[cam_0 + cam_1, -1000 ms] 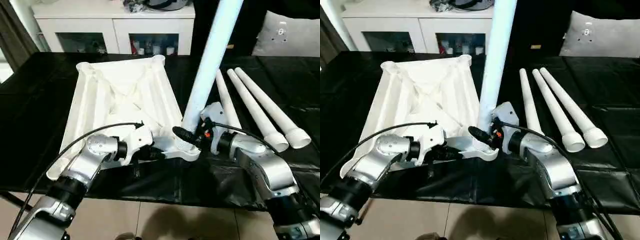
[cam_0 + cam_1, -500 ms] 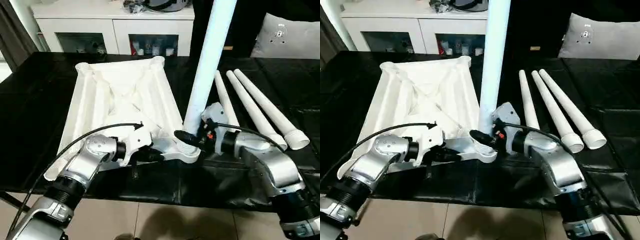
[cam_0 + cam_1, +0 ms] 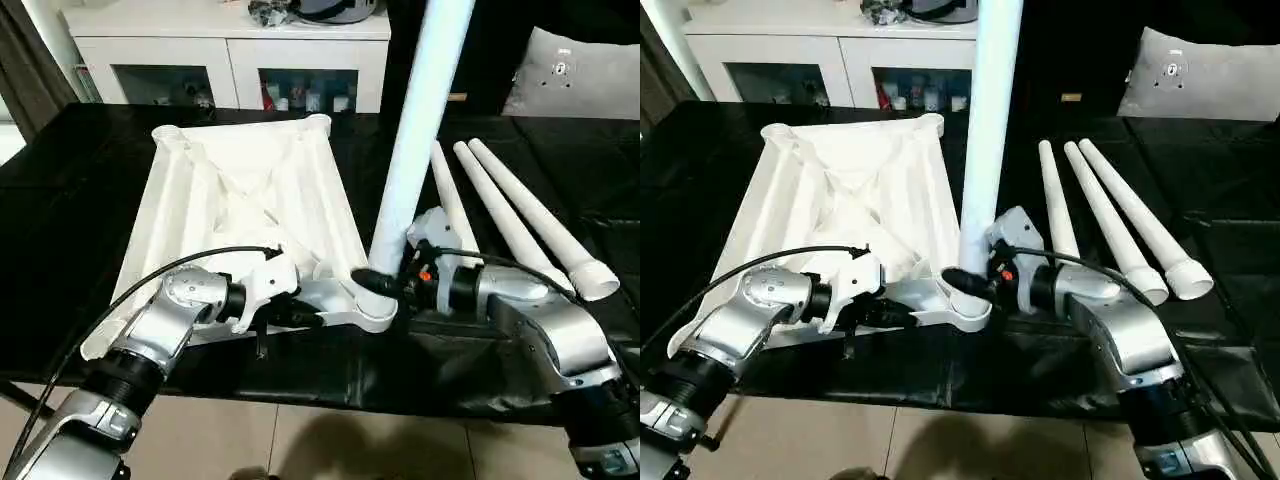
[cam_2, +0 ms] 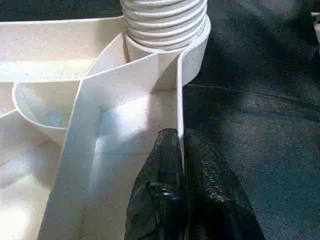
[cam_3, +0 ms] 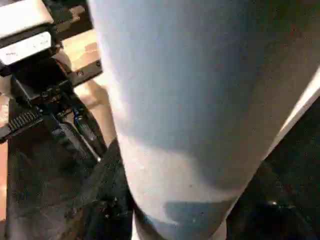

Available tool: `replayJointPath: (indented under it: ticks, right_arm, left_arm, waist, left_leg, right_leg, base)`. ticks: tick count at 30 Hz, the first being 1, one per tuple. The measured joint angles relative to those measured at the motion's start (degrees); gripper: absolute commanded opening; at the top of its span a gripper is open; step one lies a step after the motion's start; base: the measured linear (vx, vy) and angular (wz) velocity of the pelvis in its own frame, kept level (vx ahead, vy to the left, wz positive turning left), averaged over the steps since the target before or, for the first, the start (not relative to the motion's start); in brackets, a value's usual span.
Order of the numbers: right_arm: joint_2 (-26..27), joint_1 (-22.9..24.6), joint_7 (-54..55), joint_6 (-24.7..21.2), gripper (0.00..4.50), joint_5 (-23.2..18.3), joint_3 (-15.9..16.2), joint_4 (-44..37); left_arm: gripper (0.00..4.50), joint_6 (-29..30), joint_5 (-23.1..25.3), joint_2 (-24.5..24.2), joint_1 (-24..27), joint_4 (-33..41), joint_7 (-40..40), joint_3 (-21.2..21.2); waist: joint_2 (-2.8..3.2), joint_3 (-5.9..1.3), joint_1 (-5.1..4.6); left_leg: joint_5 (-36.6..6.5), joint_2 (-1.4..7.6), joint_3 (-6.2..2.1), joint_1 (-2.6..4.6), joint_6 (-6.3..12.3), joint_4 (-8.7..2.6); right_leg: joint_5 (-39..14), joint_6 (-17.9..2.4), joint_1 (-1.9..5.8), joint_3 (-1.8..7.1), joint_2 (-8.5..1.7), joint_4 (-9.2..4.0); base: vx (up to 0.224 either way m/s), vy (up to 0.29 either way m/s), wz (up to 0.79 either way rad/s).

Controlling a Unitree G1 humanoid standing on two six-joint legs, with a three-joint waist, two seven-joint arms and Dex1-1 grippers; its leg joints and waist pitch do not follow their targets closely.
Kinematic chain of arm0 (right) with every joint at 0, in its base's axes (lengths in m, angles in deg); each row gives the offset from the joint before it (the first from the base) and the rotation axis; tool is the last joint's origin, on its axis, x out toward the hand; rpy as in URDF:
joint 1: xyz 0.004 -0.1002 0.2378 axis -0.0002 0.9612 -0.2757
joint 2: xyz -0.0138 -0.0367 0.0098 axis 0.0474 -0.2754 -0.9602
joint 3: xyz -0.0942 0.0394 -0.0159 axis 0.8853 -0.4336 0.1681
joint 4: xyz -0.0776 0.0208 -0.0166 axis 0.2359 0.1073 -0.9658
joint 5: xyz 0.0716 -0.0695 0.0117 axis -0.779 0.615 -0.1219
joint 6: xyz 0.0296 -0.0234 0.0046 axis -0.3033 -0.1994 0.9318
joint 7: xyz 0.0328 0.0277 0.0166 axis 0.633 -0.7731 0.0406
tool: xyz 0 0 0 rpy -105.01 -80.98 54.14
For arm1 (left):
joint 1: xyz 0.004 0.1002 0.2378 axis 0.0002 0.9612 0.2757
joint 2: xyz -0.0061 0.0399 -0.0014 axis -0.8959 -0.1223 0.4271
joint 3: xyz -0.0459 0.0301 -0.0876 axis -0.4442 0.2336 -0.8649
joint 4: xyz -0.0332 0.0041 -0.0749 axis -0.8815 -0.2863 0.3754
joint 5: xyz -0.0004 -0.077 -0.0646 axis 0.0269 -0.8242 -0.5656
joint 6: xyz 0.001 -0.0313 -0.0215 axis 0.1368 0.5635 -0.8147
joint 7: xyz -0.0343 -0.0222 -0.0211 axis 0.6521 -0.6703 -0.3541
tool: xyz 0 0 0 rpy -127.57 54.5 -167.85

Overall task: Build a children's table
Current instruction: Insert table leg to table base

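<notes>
1. Black sheeting covers the table (image 3: 60, 240), with a white cabinet (image 3: 225, 60) behind it at the far side and a grey cushion (image 3: 575, 70) at far right.
2. On the table the tabletop (image 3: 240, 200) lies underside up, ribs showing. Three spare legs (image 3: 520, 225) lie side by side to its right, well apart from the work.
3. The step in hand looks like fitting the first leg (image 3: 415, 130): it stands nearly upright, tilted slightly, its threaded end in the near right socket (image 3: 368, 300).
4. The right pincer (image 3: 975, 283) is closed around the leg's foot, clasping it just above the socket.
5. The left pincer (image 4: 182, 155) is closed nearly tight on the tabletop's thin near rim, just left of the socket, steadying it.
6. Next, I judge, the leg must be brought square to the socket and turned down its threads while the left pincer keeps the top from shifting; a tilt could cross the threads.
7. The left wrist view shows what the head views barely hint at: the leg's ribbed threads (image 4: 165, 22) sit partly above the socket mouth, so it is not fully home.
8. The head views give the leg's lean and the spare legs; the right wrist view gives the leg's surface close up.
</notes>
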Motion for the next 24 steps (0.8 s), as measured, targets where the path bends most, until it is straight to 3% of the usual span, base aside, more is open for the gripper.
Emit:
replayJointPath:
  ticks: [10,20,24]
  right_arm:
    - [0.34,-0.01,-0.38,-0.57,1.89,-0.4,-0.55,0.21]
    - [3.12,0.09,-2.0,0.36,1.89,-4.44,-4.32,7.1]
    - [4.11,2.54,-1.99,2.1,1.89,-5.28,-6.12,7.4]
  left_arm:
    - [0.0,-0.67,0.12,0.06,-0.23,-0.59,-0.41,0.0]
    - [0.0,-0.66,0.52,-0.02,-0.23,-0.6,-0.47,0.0]
    - [0.0,-0.65,0.55,0.16,-0.23,-0.61,-0.34,0.0]
  waist:
    - [0.0,0.0,0.11]
    - [-0.05,-0.05,-0.05]
    - [-0.04,-0.08,0.06]
  left_leg:
    - [0.0,0.01,0.0,0.0,0.0,0.0]
    - [0.01,0.04,0.0,0.08,-0.01,0.02]
    - [0.01,0.04,0.0,0.07,-0.01,0.02]
  right_leg:
    - [0.0,0.0,0.0,-0.01,0.0,-0.01]
    - [0.02,-0.03,0.1,-0.03,0.0,0.0]
    - [0.02,-0.03,0.11,-0.04,0.0,-0.02]
  base:
    - [0.0,0.0,0.0]
    - [0.0,0.0,0.0]
    - [0.0,0.0,0.0]
